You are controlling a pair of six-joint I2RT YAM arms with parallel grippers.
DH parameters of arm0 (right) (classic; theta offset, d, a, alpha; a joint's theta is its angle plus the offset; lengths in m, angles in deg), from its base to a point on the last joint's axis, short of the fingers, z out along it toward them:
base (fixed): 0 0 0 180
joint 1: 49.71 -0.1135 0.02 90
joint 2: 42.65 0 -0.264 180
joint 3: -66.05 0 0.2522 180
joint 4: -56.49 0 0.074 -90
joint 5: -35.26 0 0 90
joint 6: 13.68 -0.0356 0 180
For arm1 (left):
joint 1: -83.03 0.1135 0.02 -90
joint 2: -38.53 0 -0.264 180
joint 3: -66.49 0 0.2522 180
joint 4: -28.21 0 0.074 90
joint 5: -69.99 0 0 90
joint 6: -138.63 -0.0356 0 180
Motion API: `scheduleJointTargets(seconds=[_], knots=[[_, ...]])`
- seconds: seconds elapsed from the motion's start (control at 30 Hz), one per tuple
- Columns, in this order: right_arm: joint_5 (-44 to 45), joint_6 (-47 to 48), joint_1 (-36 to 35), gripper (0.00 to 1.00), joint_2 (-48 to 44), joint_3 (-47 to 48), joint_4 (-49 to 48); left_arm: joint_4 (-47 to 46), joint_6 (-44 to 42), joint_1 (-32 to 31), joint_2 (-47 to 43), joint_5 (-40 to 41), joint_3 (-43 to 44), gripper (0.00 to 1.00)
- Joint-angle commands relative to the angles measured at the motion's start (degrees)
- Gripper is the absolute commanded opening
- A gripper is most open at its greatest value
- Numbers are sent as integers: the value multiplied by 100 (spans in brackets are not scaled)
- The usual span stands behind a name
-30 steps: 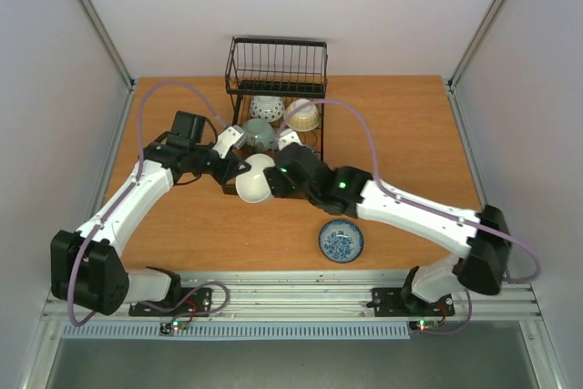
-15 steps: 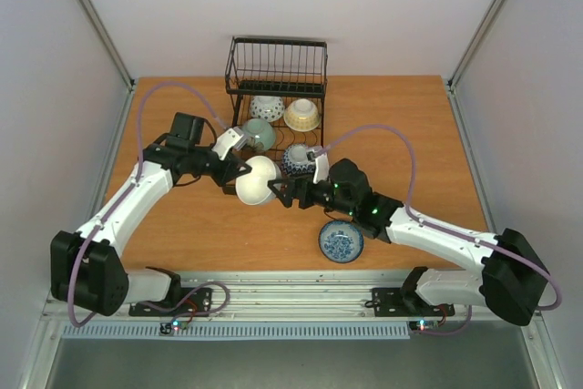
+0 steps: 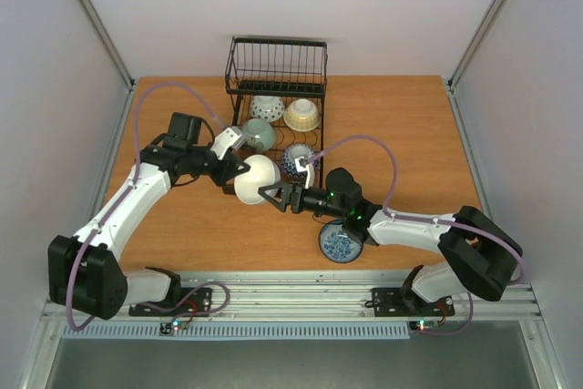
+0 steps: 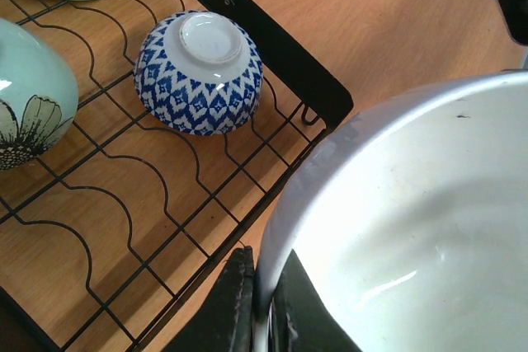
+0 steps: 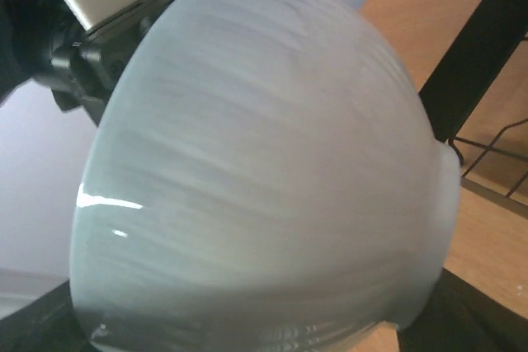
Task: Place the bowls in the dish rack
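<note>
My left gripper (image 3: 239, 173) comes in from the left with its fingers (image 4: 237, 302) clamped on the rim of the plain white ceramic bowl (image 3: 256, 179), one finger inside the lip and one outside. I hold that bowl tipped on its side. Its hollow faces back along my left arm and its foot points to the right, just off the near left corner of the black wire dish rack (image 3: 276, 70).

The rack sits at the far middle of the orange-brown wooden table (image 3: 410, 134), with its taller basket section at the back. Four bowls rest on the low slotted part, all mouth down. At the back are a white bowl with a dark pattern (image 3: 266, 107) and, to its right, a cream-yellow bowl with yellow dots (image 3: 301, 115). Nearer me are a celadon green bowl with a painted flower (image 3: 259, 135) and, to its right, a blue-and-white diamond-patterned bowl (image 3: 297, 158) beside the rack's near edge.

Right of the white bowl, my right gripper (image 3: 270, 198) points left at its outer wall, fingers spread wide apart. The wrist view is filled by the bowl's rounded outside, a dark finger showing low at each side. I cannot tell whether either finger touches it.

Further right, a blue-and-white patterned shallow bowl (image 3: 339, 245) stands mouth up on the table near the front edge, partly under my right forearm.
</note>
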Motion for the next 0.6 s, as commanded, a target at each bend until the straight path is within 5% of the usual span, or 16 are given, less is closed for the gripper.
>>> scheduleJointTargets(seconds=[0.0, 0.33, 0.57], knots=[[-391, -242, 17, 71, 129, 30, -891, -356, 62, 23, -199, -278, 6, 0], [-229, 44, 8, 5, -172, 131, -130, -405, 55, 18, -193, -87, -3, 0], [123, 910, -1, 1, -712, 629, 1799, -675, 245, 22, -401, 607, -114, 1]])
